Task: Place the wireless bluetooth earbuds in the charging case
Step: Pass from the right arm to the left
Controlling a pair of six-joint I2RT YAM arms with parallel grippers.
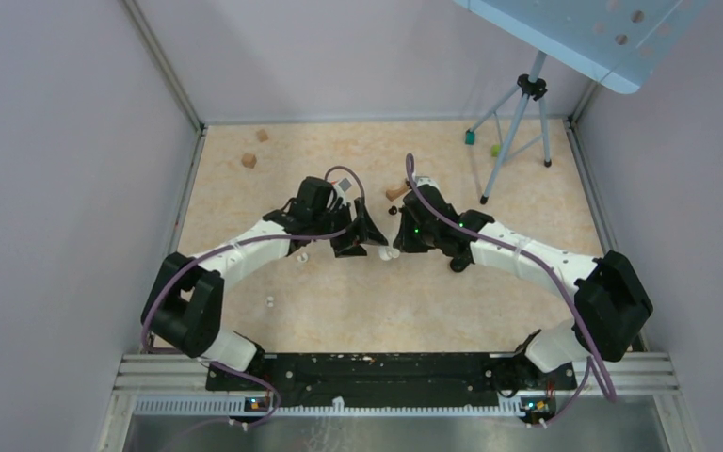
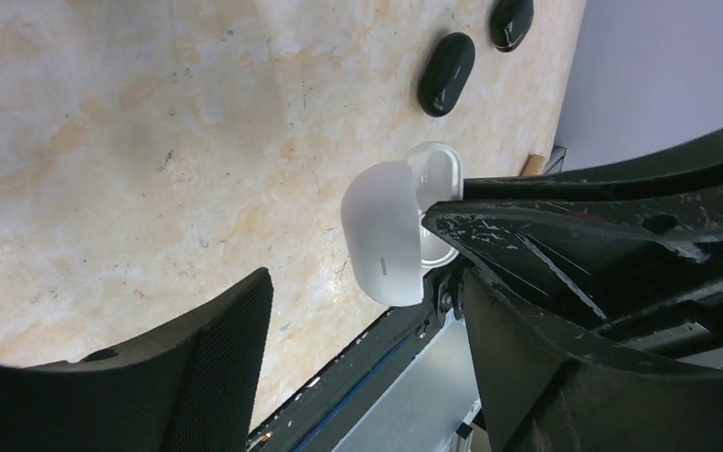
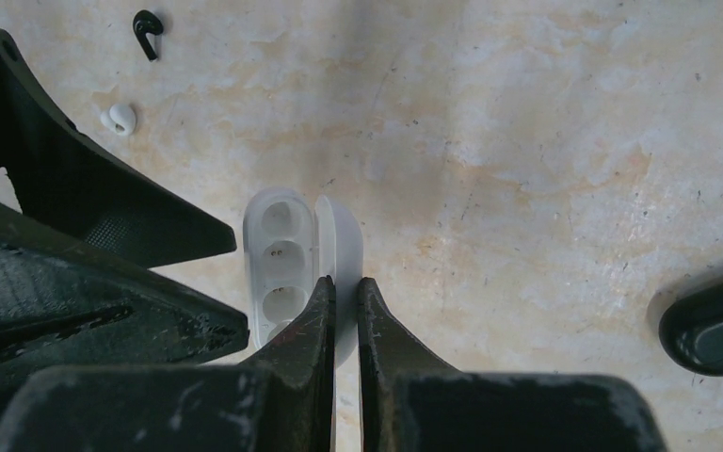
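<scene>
I count one white charging case [image 3: 278, 254] mid-table, lid open and wells empty, and two white earbuds [image 1: 302, 255] nearer the left edge. My right gripper [image 3: 344, 306] pinches the lid; my left gripper [image 2: 346, 250] gapes.

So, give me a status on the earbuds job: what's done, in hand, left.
Done: the white charging case is open, and the sockets that show are bare. In hand: the right hand pinches the lid, apparently to steady it; the left hand stands open beside the case, seemingly holding nothing. Left: all the seating; a white earbud lies loose on the table.
</scene>
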